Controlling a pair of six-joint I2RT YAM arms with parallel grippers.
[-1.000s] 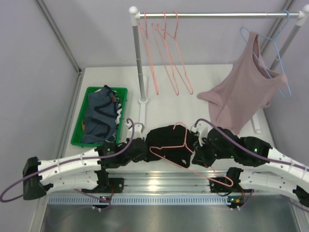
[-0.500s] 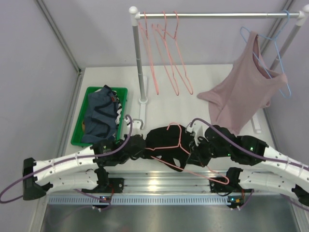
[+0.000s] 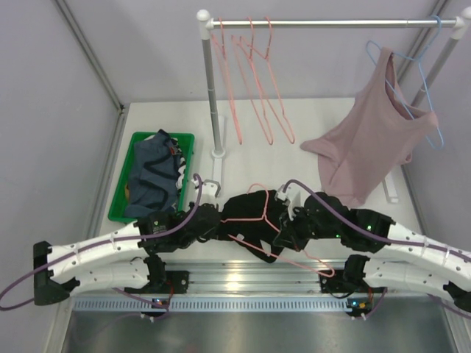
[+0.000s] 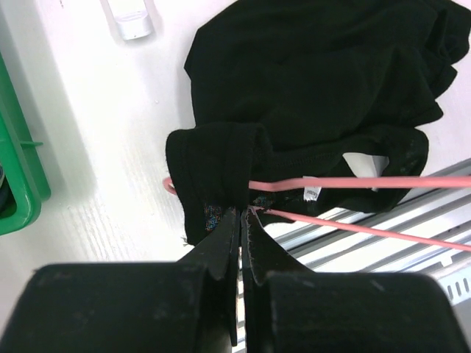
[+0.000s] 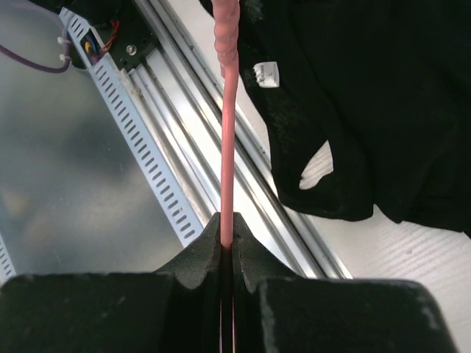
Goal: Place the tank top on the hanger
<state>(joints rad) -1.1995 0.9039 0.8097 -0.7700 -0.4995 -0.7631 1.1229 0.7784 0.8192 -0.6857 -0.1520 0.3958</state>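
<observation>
1. The tank top (image 3: 246, 202) is seen bunched in a dark heap at the near edge of the table (image 3: 316, 118), between the 2 grippers and partly over the aluminium rail (image 3: 221, 278).
2. The hanger (image 3: 246, 219) is laid across the tank top. Its hook is pointed toward the far side, and its long lower wire is run out to the right over the rail.
3. The left gripper (image 4: 241, 213) is shown with its jaws pressed together on a folded edge of the black fabric. That fold is wrapped over 1 corner of the hanger, so the grip sits just beside the wire.
4. The right gripper (image 5: 227, 234) is clamped on the hanger's wire, its jaws closed with only the thin wire between them. From the fingertips the wire is run straight away, close past the white label (image 5: 266, 73) sewn into the tank top.
5. A green bin (image 3: 118, 202) is set on the table to the left, and a dark blue-grey garment (image 3: 151, 176) is piled inside it.
6. At the back, a rack bar (image 3: 331, 23) is mounted across the table, and 3 spare salmon-pink hangers (image 3: 257, 95) are hung from it near the left post.
7. Toward the right end of the bar, a dusty-pink top (image 3: 368, 140) is draped on a light-blue hanger (image 3: 423, 81), well apart from the 2 grippers.
</observation>
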